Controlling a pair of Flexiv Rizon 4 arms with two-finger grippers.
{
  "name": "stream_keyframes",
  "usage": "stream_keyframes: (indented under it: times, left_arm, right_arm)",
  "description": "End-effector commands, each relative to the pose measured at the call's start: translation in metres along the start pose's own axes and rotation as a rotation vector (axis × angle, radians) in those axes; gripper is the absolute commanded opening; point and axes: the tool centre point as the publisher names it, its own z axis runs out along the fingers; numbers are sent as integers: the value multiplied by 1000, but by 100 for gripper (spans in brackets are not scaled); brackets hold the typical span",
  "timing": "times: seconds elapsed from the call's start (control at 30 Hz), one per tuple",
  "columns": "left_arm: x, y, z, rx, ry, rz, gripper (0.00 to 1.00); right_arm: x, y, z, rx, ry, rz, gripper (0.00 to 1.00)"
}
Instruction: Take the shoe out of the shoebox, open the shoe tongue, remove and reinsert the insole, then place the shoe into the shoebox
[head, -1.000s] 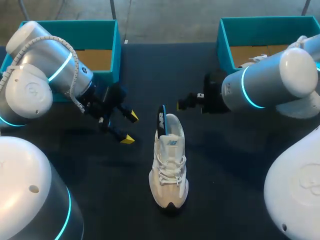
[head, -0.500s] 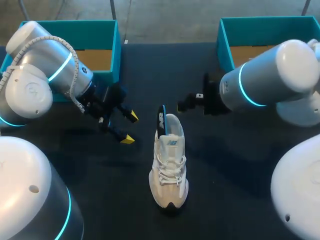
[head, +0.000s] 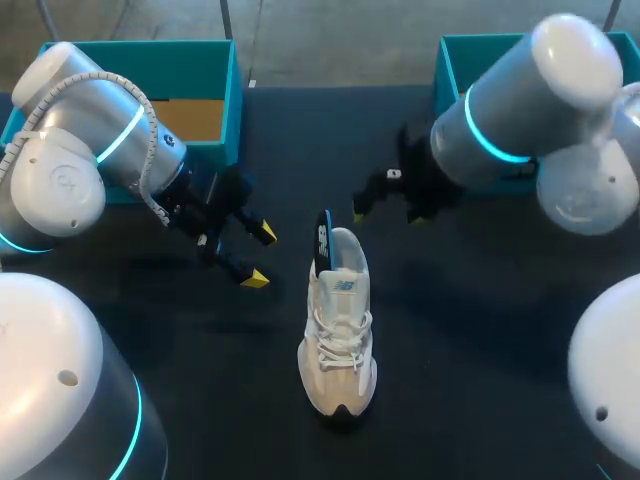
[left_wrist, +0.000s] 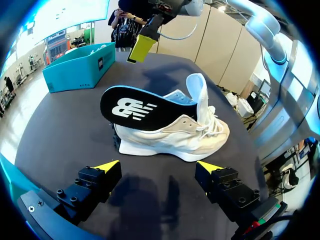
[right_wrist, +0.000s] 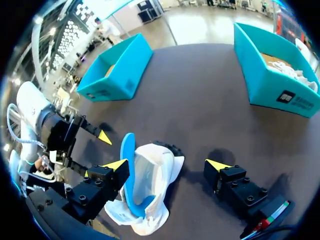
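Near the table's middle, apart from the left shoebox (head: 200, 60) and the right shoebox (head: 447, 65), the shoe (head: 340, 330) stands on its sole, its long axis running from the toe near the robot to the heel farther off. The dark insole (head: 323, 243) sticks up on edge from the heel opening, on the side toward the left arm. The left gripper (head: 259, 256) hangs beside that side, its 2 fingers spread and empty, the insole's broad face straight ahead of them. The right gripper (head: 388, 215), likewise spread and empty, hovers above the heel, so I judge either could reach the insole, the left more squarely.
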Motion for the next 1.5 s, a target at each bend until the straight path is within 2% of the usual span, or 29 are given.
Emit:
stream_keyframes:
  times: [0.03,0.43,0.6,1.07,1.5]
  left_arm:
    - [0,0,0,-2,-1,1,100]
    - [0,0,0,-2,-1,1,100]
    - [0,0,0,-2,-1,1,100]
    - [0,0,0,-2,-1,1,100]
    - [0,0,0,-2,-1,1,100]
  right_arm:
    - [-6,5,-5,1484,79,-26,100]
    - [-6,5,-5,1484,79,-26,100]
    - [-7,4,-1,1362,186,-111,100]
    - [-12,14,-1,1191,301,-201,100]
    - [-14,28,-25,1047,374,-287,100]
